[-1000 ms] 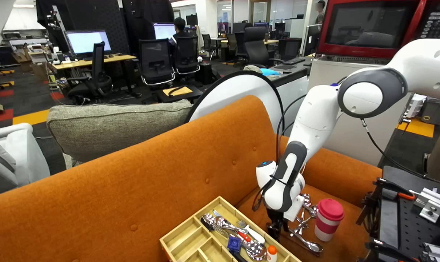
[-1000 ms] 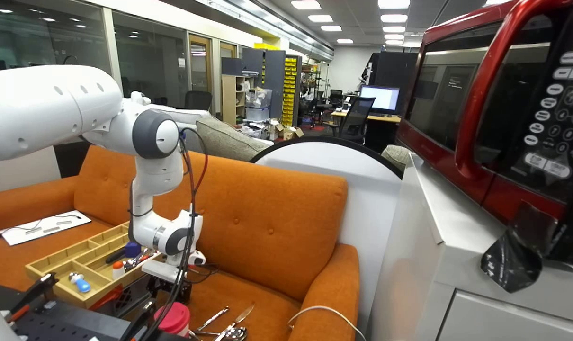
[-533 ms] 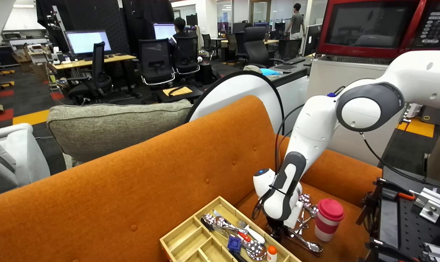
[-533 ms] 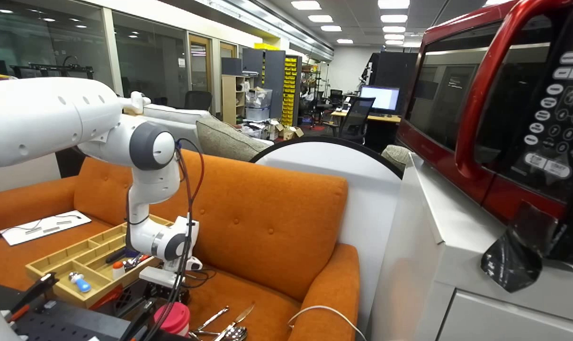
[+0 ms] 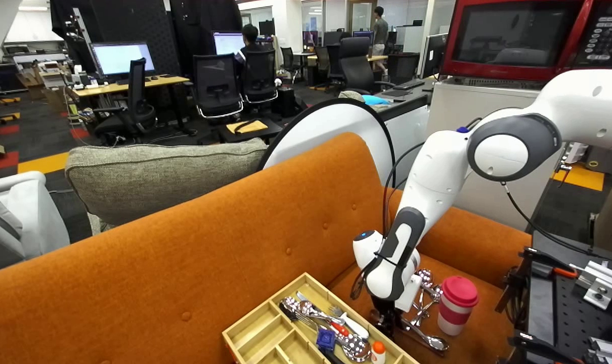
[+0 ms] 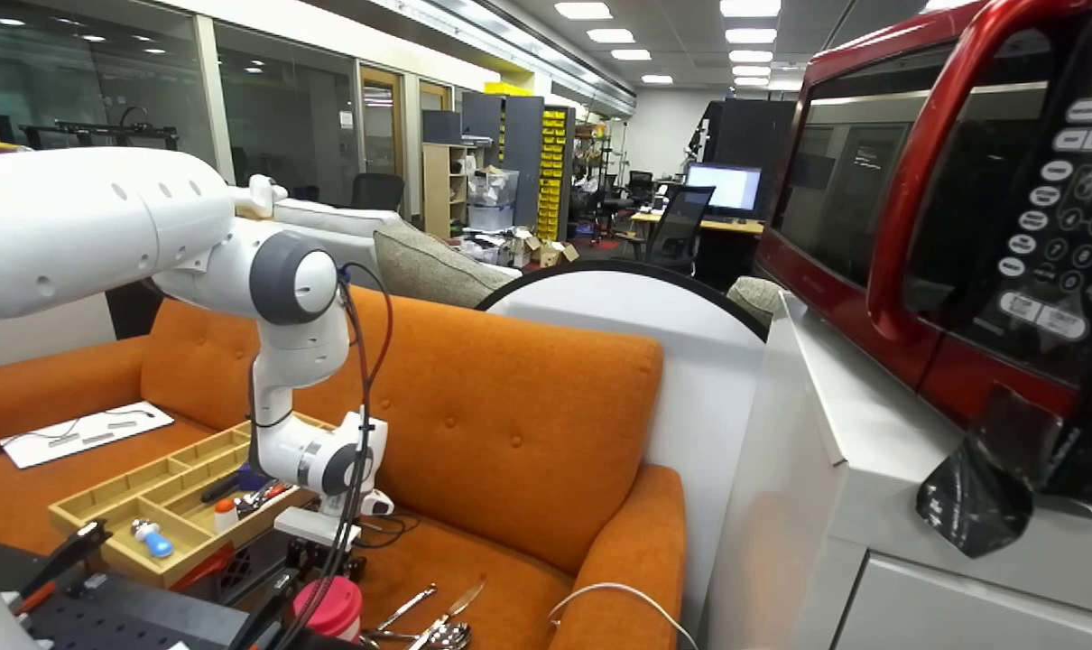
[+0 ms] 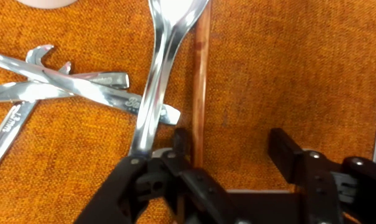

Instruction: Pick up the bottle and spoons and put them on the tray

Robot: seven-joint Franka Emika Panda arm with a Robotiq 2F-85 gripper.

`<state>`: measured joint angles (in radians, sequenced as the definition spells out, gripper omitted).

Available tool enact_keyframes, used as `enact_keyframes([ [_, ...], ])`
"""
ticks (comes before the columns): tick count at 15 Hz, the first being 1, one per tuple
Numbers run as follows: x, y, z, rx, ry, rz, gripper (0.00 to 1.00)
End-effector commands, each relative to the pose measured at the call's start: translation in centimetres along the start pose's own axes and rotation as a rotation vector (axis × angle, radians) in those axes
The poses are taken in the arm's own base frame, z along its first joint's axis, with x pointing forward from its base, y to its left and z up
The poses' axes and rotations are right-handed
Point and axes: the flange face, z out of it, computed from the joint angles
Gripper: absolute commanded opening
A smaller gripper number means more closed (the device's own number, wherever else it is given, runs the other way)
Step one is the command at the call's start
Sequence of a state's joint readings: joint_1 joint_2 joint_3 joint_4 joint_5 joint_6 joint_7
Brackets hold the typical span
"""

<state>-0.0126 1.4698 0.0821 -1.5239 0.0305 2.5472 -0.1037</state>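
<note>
Operator, your gripper (image 7: 228, 143) hangs low over the seat of the orange sofa (image 6: 528, 415), just outside the tray (image 5: 253, 323). Its fingers stand well apart, with orange fabric showing in the gap, and they have hold of nothing. A thin wooden stick (image 7: 199, 93) runs into that gap, close along one finger; you cannot tell whether the two touch.

The spoons (image 5: 436, 344) lie on the seat outside the tray. In the wrist view, the handle end of one passes out of sight at that same finger, on its outer side, and contact there cannot be told either. Others, also outside the tray, lie with their handles crossed over a wrench (image 7: 10, 130).

The bottle (image 5: 457, 306), pale with a red cap and a red band, stands upright on the seat, well apart from the tray.

Inside the tray you have mixed utensils (image 5: 356, 349), a blue block (image 5: 326, 338) and a white container with an orange cap (image 5: 378, 355). In an exterior view a blue-handled piece (image 6: 155, 543) lies in another compartment of the tray, and a white panel (image 6: 81, 431) rests on the sofa across the tray from your gripper.
</note>
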Motion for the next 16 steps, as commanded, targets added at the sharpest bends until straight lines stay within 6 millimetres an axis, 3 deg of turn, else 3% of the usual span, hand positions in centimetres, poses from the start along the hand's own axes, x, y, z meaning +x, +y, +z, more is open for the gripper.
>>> enact_keyframes([
  [1, -0.4, 0.6, 0.1, 0.03, -0.02, 0.018, 0.38],
  [7, -0.4, 1.8, -0.1, 0.048, -0.011, 0.037, 0.01],
  [13, 0.1, 3.0, -1.0, 0.128, 0.031, 0.053, 0.03],
  [16, -0.7, 3.5, -4.6, 0.146, 0.101, 0.055, 0.03],
])
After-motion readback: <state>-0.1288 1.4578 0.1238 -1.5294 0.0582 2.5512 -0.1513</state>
